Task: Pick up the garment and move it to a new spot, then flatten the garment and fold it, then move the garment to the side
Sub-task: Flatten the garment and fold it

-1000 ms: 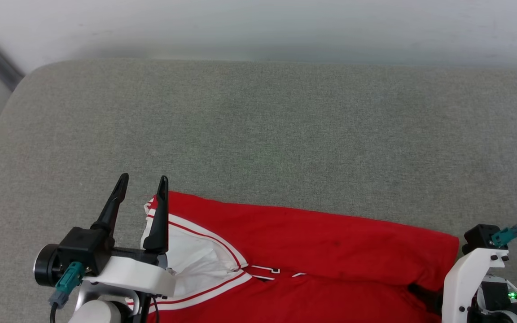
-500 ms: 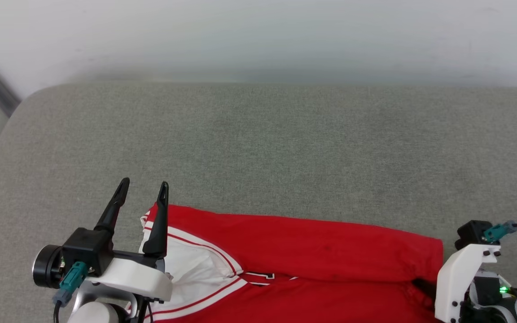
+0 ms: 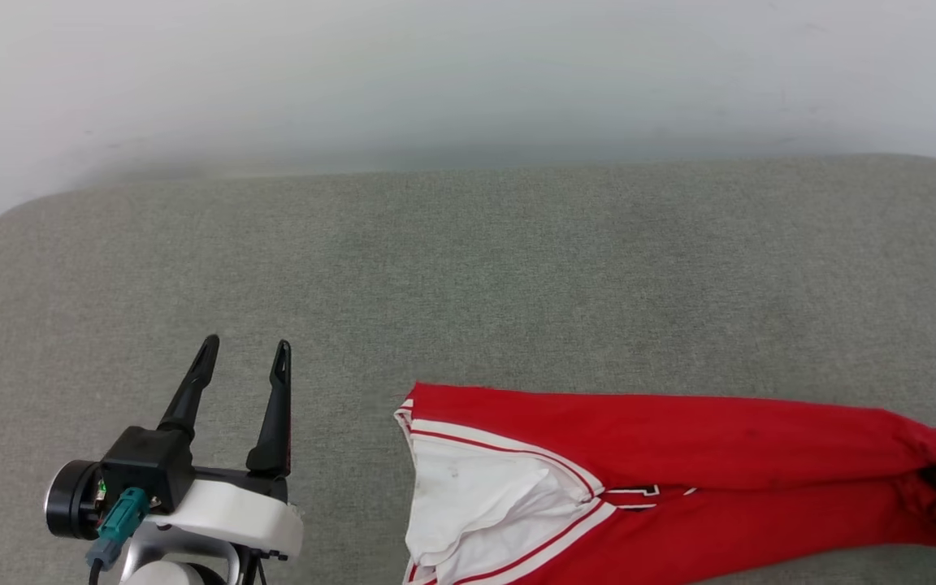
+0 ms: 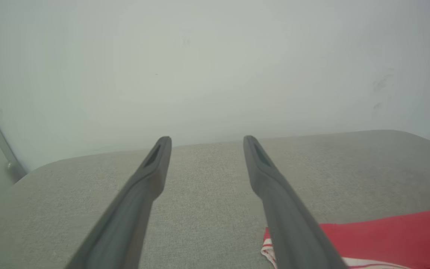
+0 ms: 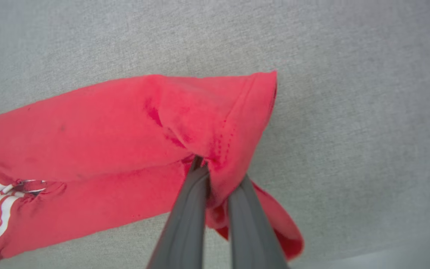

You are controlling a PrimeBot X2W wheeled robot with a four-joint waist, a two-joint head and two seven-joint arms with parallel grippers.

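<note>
Garment point(image 3: 679, 455) is lying bunched lengthwise on the near right of the grey cushion point(image 3: 468, 268), white end pointing left. Right gripper point(image 5: 218, 175) is pinching its right end, fingers nearly closed on fabric. Left gripper point(image 3: 245, 345) is hovering well left, fingers spread, empty. Risk: thin fabric sliding from that one-point pinch and bunching further.

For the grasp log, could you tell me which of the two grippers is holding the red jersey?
The right gripper: its jaws are shut on the garment. The left gripper stands open, apart from it.
</note>
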